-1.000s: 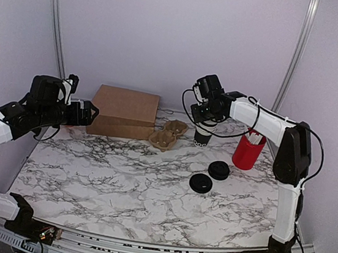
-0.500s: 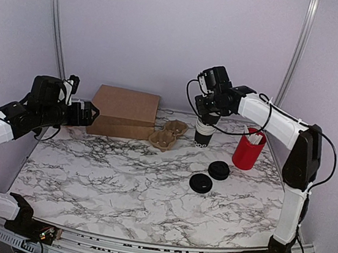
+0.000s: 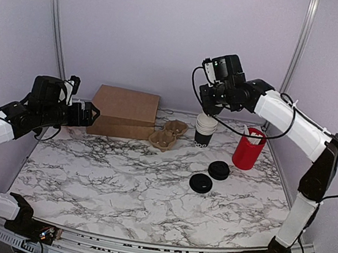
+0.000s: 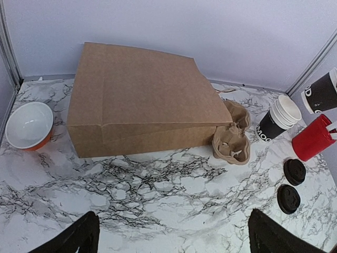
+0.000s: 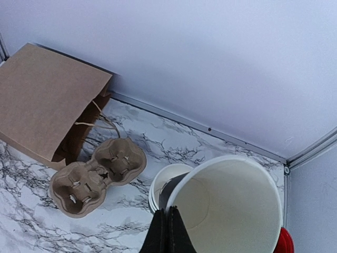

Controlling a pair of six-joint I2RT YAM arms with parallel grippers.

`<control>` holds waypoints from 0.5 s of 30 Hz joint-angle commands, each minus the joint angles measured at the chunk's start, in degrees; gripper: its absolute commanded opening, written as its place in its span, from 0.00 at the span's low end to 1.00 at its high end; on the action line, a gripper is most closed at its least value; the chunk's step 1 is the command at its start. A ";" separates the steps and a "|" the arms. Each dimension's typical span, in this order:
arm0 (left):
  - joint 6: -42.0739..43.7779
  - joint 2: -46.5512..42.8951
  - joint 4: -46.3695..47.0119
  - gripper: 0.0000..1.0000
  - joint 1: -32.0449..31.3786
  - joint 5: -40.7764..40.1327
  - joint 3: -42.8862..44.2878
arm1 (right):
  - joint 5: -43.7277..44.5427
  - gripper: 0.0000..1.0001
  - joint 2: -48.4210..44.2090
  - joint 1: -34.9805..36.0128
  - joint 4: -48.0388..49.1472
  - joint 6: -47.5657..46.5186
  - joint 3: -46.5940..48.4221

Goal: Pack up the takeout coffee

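Two round black lids, one (image 3: 200, 183) nearer than the other (image 3: 218, 169), lie side by side on the marble table (image 3: 119, 182). Beyond them, near a red tub (image 3: 247, 151), the right gripper (image 5: 168, 232) pinches the rim of a black paper cup (image 4: 322, 91), holding it in the air just above the stack of cups (image 3: 205, 131). The left gripper (image 4: 174, 224), jaws wide and holding nothing, hovers facing a brown paper bag (image 3: 123, 112) lying beside a pulp cup carrier (image 3: 168, 134).

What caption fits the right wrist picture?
Right tool pinches the rim of the black cup above the cup stack, with the cardboard carrier and paper bag nearby.
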 commanded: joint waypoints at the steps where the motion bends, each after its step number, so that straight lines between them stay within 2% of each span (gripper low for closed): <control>1: -0.20 0.15 -0.42 0.99 0.46 1.14 -0.25 | -2.12 0.00 -5.79 3.73 -1.32 1.20 -2.67; 8: -0.35 0.35 -0.21 0.99 0.51 1.35 -0.34 | -7.01 0.00 -8.35 15.20 1.44 6.48 -13.78; 15: -0.26 0.70 -0.30 0.99 0.52 0.74 -0.43 | -10.11 0.00 -1.68 24.86 0.93 14.71 -14.58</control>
